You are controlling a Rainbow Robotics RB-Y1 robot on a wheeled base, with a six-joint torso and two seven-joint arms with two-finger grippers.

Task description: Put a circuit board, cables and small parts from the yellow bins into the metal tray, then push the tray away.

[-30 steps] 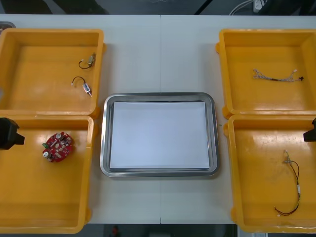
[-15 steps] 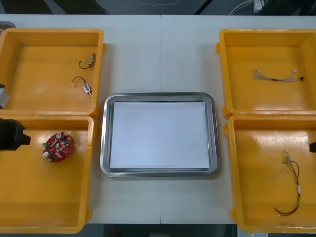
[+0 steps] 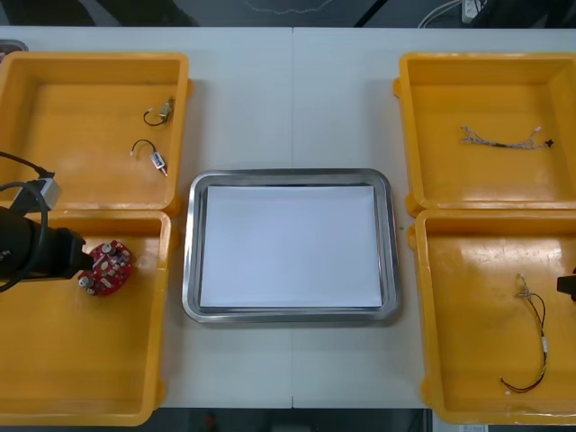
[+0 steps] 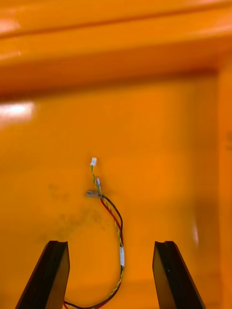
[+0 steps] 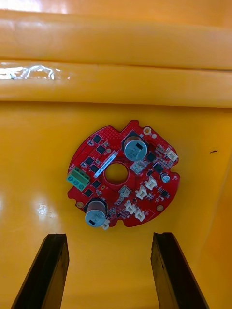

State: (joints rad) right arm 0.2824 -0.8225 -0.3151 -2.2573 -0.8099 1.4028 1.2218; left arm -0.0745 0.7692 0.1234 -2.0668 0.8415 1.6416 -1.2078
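A round red circuit board (image 3: 106, 268) lies flat in the near left yellow bin (image 3: 54, 378). My left gripper (image 3: 81, 260) reaches in from the left, just beside the board. In the left wrist view the board (image 5: 123, 176) sits a little beyond my left gripper (image 5: 110, 273), whose fingers stand open with nothing between them. A red and yellow cable (image 3: 533, 333) lies in the near right bin (image 3: 468, 396). My right gripper (image 3: 568, 285) is at that bin's right side. The right wrist view has this cable (image 4: 108, 207) running between the open fingers of my right gripper (image 4: 111, 275).
The metal tray (image 3: 291, 177), white inside, sits between the bins at the table's middle. The far left bin (image 3: 99, 58) holds two small metal parts on black cables (image 3: 151, 155). A pale cable (image 3: 504, 138) lies in the far right bin (image 3: 486, 61).
My left arm has moved right across the near left bin, up to the circuit board. The right gripper has slid nearer along the right edge.
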